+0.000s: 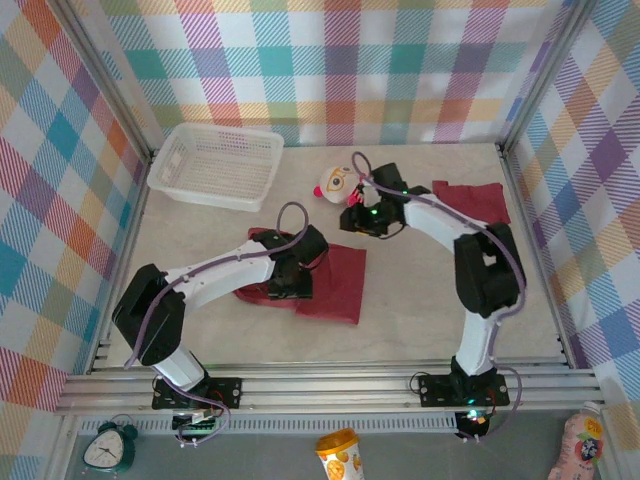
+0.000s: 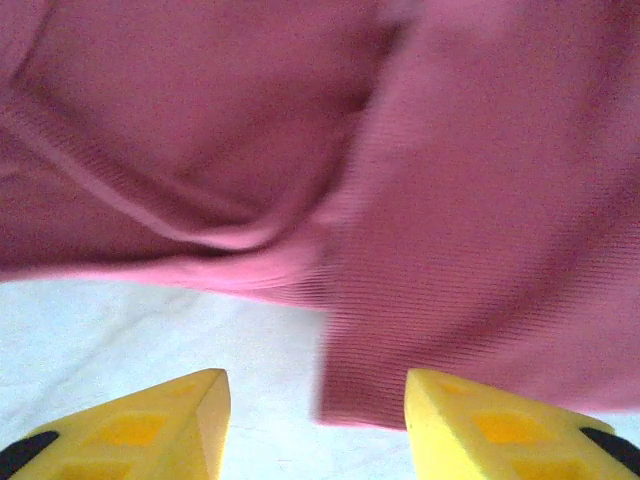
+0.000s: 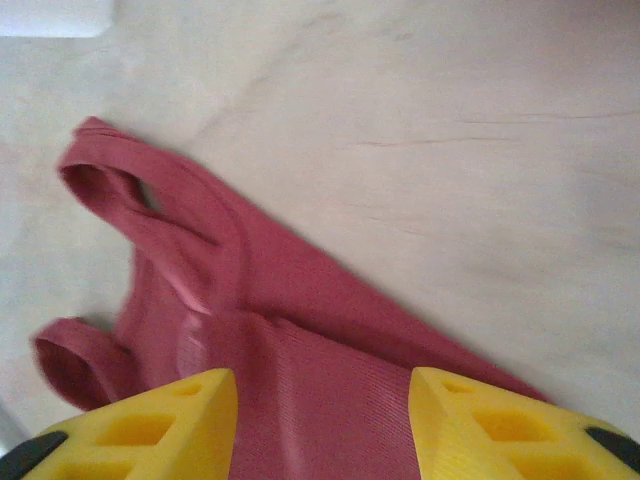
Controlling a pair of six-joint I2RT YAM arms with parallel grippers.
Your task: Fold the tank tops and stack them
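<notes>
Left wrist: top [image 2: 470, 200] near the doll [image 1: 333, 183], likely limp, light; left fingers [image 2: 140, 425], right fingers [image 3: 150, 420] spread, empty; pinch its hem

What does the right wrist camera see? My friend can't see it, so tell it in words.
A dark red tank top lies on a pale table, its two shoulder straps toward the picture's upper left. The right pincer hangs open over it, yellow fingers apart.

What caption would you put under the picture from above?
Left gripper over a maroon tank top, right gripper beside a plush doll, second tank top far right, white basket far left.
</notes>
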